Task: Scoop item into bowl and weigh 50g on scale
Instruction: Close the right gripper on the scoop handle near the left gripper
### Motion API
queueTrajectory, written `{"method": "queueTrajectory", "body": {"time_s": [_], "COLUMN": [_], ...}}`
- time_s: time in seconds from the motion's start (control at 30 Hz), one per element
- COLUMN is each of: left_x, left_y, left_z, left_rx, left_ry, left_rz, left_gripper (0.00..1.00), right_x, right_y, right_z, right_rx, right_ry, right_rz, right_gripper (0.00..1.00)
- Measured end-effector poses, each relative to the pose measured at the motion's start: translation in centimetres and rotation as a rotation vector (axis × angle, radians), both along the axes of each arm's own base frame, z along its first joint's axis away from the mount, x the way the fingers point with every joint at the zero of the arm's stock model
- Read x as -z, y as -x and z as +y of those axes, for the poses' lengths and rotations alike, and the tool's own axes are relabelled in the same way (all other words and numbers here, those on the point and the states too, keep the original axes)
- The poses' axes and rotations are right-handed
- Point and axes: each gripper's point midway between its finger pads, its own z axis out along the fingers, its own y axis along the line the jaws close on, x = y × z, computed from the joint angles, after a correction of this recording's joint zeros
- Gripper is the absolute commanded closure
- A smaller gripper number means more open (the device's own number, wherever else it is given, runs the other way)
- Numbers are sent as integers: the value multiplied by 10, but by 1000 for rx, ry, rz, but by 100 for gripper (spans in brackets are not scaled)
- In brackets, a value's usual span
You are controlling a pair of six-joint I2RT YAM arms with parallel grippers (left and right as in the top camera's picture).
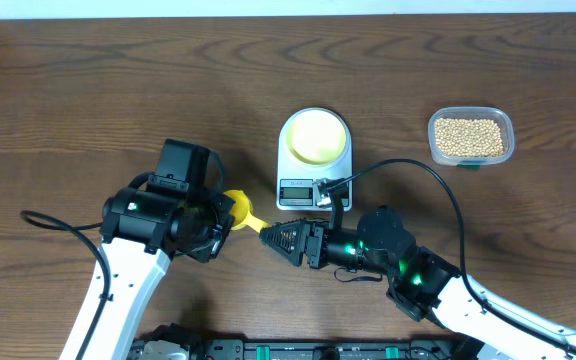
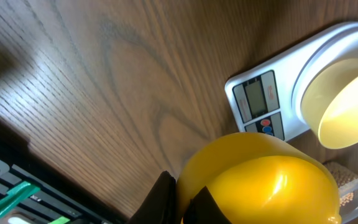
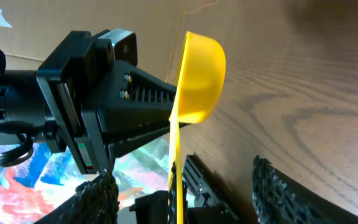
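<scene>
Gripping a bright yellow measuring spoon (image 1: 240, 208) by its cup end, the left gripper (image 1: 220, 213) has its fingers (image 2: 164, 198) clamped together on the plastic. The spoon's thin handle points away from them toward the right gripper (image 1: 271, 237). The right gripper's ribbed black fingers (image 3: 98, 193) stand apart, one on either side of the handle. The handle runs between them, nearer one finger than the other, and whether either finger touches it cannot be told. Near the two sets of fingertips, off to one side of where they meet, a white scale (image 1: 298, 188) sits on the dark wooden table (image 1: 88, 90), its display and buttons facing the fingers. The pale yellow bowl (image 1: 316, 135) rests on the scale's round platform, farther from the fingers than the display. The tan beans (image 1: 468, 136) lie heaped in a clear plastic tub (image 1: 509, 128), well apart from both pairs of fingers and beyond the scale from the left gripper's side
</scene>
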Motion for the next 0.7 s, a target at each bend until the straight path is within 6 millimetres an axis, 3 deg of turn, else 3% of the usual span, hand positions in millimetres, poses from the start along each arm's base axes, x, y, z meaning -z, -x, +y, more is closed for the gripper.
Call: {"method": "queueTrajectory", "body": {"time_s": [0.43,0.7], "left_x": [0,2], "left_y": [1,0], "left_z": [-5,-5], "left_rx": [-16,-30], "left_ry": [4,0], "left_rz": [6,16], "left_gripper": [93,93], "right_x": [1,0], "right_y": [-11,-11], "right_z": [-3,-2], "right_rx": [84,103], "right_ry": [-13,-20], "right_rz": [63,78], "right_gripper": [53,54]}}
